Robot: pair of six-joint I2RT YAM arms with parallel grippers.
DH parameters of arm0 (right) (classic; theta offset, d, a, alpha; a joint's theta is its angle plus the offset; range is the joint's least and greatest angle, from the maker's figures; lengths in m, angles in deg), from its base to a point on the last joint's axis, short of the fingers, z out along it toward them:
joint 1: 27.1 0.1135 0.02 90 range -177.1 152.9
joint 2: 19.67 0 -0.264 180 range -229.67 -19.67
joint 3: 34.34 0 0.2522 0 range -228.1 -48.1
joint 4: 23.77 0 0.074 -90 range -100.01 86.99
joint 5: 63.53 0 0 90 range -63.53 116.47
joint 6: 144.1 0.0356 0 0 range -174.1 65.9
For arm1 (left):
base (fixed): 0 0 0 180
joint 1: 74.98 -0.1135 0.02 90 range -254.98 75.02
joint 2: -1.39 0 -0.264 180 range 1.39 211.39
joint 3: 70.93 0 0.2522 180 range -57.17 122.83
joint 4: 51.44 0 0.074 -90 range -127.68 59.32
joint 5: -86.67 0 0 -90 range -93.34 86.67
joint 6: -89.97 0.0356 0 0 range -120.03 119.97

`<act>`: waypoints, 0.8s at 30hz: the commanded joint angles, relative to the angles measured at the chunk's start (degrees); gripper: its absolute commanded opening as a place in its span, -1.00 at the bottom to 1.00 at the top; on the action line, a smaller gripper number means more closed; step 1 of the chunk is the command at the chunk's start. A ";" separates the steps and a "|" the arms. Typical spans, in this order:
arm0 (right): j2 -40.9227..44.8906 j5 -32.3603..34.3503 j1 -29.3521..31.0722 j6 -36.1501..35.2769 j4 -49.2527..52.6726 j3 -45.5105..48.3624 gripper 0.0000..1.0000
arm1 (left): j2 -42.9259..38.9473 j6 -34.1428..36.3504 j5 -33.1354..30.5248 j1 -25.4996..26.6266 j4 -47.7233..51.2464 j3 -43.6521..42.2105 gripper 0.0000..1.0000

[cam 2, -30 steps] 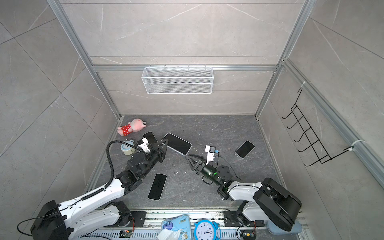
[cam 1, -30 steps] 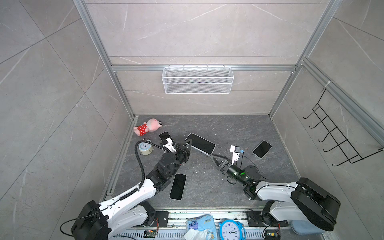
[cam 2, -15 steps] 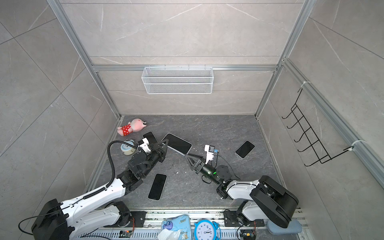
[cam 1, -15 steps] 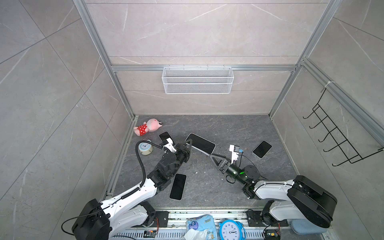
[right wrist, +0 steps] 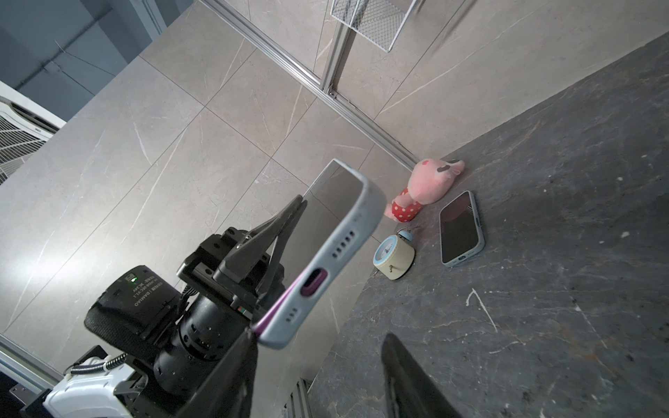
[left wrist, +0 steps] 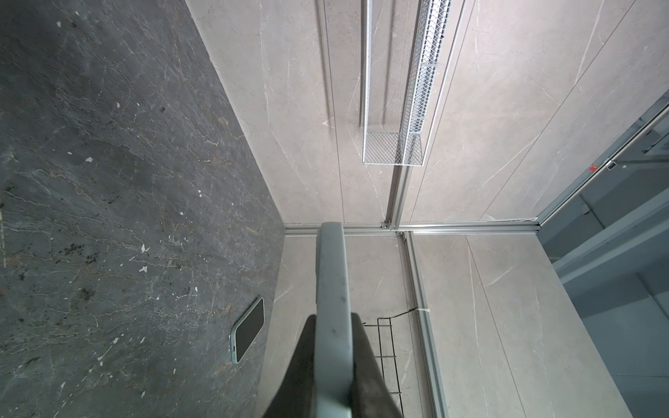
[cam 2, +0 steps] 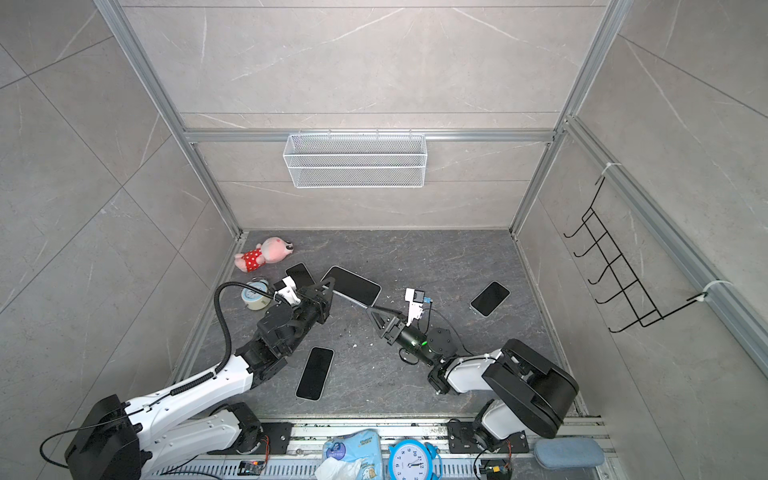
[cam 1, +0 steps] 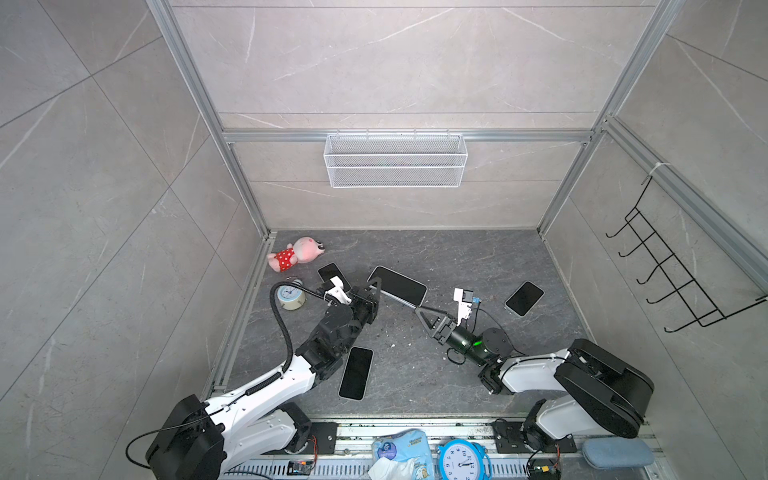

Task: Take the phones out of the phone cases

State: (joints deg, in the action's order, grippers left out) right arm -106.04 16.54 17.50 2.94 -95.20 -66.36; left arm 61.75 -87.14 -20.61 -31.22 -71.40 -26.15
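Note:
A phone in a grey-blue phone case (cam 1: 399, 286) (cam 2: 353, 286) hangs above the dark floor. My left gripper (cam 1: 371, 287) (left wrist: 333, 318) is shut on one long edge of the phone case (left wrist: 331, 286), a black finger on each face. In the right wrist view the phone's purple rim (right wrist: 278, 304) shows along the edge of the phone case (right wrist: 344, 235), around the port. My right gripper (cam 1: 415, 309) (right wrist: 318, 336) is open, its jaws wide apart. One of its fingertips (right wrist: 248, 338) touches the case's near corner, while the other hangs free above the floor.
Three more phones lie on the floor (cam 1: 436, 257): a black one (cam 1: 356, 372) beside my left arm, one (cam 1: 331, 274) behind my left gripper, one (cam 1: 524, 298) at right. A pink plush toy (cam 1: 297, 253) and a small alarm clock (cam 1: 291, 295) sit at the left wall. A wire basket (cam 1: 395, 160) hangs on the back wall.
My right gripper has moved slightly left at the phone's near corner, and its jaws have narrowed a little. My left gripper has kept the case still.

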 commanded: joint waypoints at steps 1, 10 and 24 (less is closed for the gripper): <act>-3.17 0.31 -0.23 0.64 1.25 -1.40 0.08 | -1.18 -2.86 2.27 0.70 -9.25 1.32 -1.00; -9.66 0.92 -0.22 0.45 1.16 -3.00 -0.02 | 0.40 -4.60 1.78 0.88 -12.34 1.85 -1.00; -10.71 1.71 -3.99 3.32 1.34 0.28 0.11 | 0.06 -4.72 2.15 0.54 -16.77 -0.48 -1.00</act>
State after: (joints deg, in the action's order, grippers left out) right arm -115.78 16.10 16.26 4.03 -98.63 -68.26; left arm 65.79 -88.15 -22.54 -31.52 -74.26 -27.92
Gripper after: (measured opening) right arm 0.546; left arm 0.122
